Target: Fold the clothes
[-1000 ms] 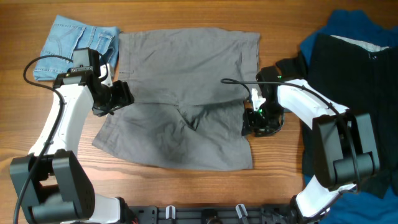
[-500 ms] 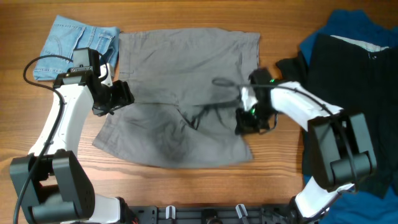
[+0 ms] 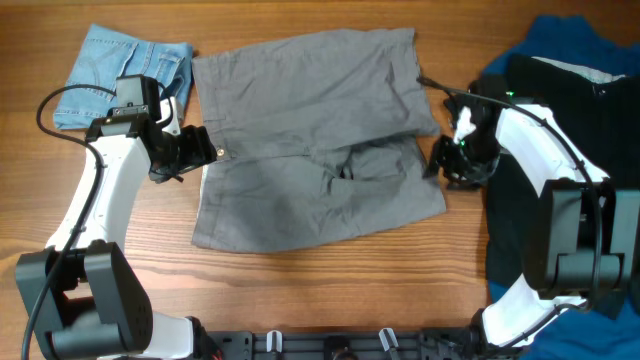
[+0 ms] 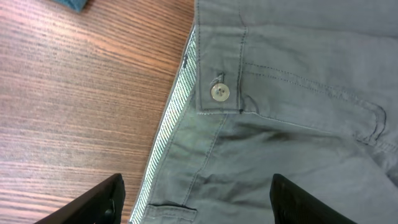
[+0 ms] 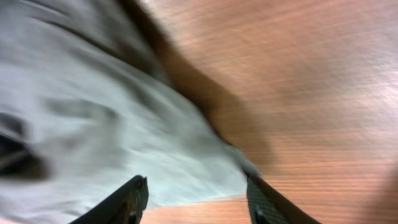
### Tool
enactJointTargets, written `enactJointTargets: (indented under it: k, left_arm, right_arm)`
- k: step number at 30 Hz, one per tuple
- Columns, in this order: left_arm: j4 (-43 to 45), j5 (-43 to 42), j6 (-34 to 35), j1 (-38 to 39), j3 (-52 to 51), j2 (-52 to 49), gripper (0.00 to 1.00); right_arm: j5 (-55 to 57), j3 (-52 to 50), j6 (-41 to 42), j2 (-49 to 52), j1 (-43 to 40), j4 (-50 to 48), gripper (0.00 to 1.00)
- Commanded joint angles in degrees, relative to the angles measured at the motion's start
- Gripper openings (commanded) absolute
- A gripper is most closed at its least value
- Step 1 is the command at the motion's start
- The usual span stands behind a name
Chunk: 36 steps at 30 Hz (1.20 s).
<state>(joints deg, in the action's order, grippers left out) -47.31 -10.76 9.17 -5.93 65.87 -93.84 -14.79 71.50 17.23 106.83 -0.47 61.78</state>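
The grey shorts (image 3: 310, 150) lie spread on the wooden table (image 3: 330, 290). My left gripper (image 3: 196, 152) is open at their left edge. In the left wrist view (image 4: 198, 205) it hovers over the waistband, whose button (image 4: 219, 92) and striped lining (image 4: 171, 134) show, with nothing held. My right gripper (image 3: 446, 165) is at the shorts' right edge. In the blurred right wrist view (image 5: 196, 202) its fingers stand apart over the grey cloth (image 5: 93, 124), and the hem corner lies by the right finger (image 5: 264, 202).
Folded light-blue denim (image 3: 110, 70) lies at the back left, just behind my left arm. A black garment (image 3: 570, 110) over a blue one (image 3: 560, 35) fills the right side, under my right arm. Bare wood lies along the front edge.
The shorts have slid and turned to the right, and their lower right leg is bunched. My right gripper moved right and back with them. The left arm has barely moved.
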Motion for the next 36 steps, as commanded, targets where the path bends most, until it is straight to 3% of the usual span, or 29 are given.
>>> enactJointTargets:
  k: [1,6,9,12,18,24,28,36]
  left_arm:
    - [1.14,-0.09,-5.01,0.09,0.83,-0.02,0.73]
    - [3.56,-0.09,-5.4,0.09,0.79,-2.36,0.72]
    - [4.31,-0.09,-5.79,0.09,0.79,-2.56,0.73]
    - [5.4,-0.09,-6.19,0.09,0.76,-2.62,0.73]
    - [9.4,-0.11,-10.51,0.09,0.74,-4.11,0.77]
    - [13.31,-3.58,-10.47,0.52,0.74,-12.63,0.59]
    - [15.89,-10.6,-10.47,0.76,0.74,-16.15,0.47]
    - [18.93,-10.91,-10.45,1.73,0.74,-17.99,0.44]
  right_arm:
    - [5.42,-1.64,-1.64,0.2,-0.13,2.27,0.58]
    - [3.26,-9.11,-3.37,0.22,-0.09,-2.86,0.66]
    - [-1.36,-11.21,-5.77,0.22,-0.09,-7.32,0.6]
    - [-4.63,-11.02,-9.9,-0.02,-0.09,-7.02,0.04]
    - [5.81,-10.43,3.41,-1.9,-0.11,6.49,0.04]
    - [6.49,-10.43,3.78,-2.8,-0.11,5.99,0.05]
    - [6.49,-10.43,3.72,-2.8,-0.09,5.73,0.06]
    - [6.49,-10.43,3.72,-2.8,-0.09,5.11,0.06]
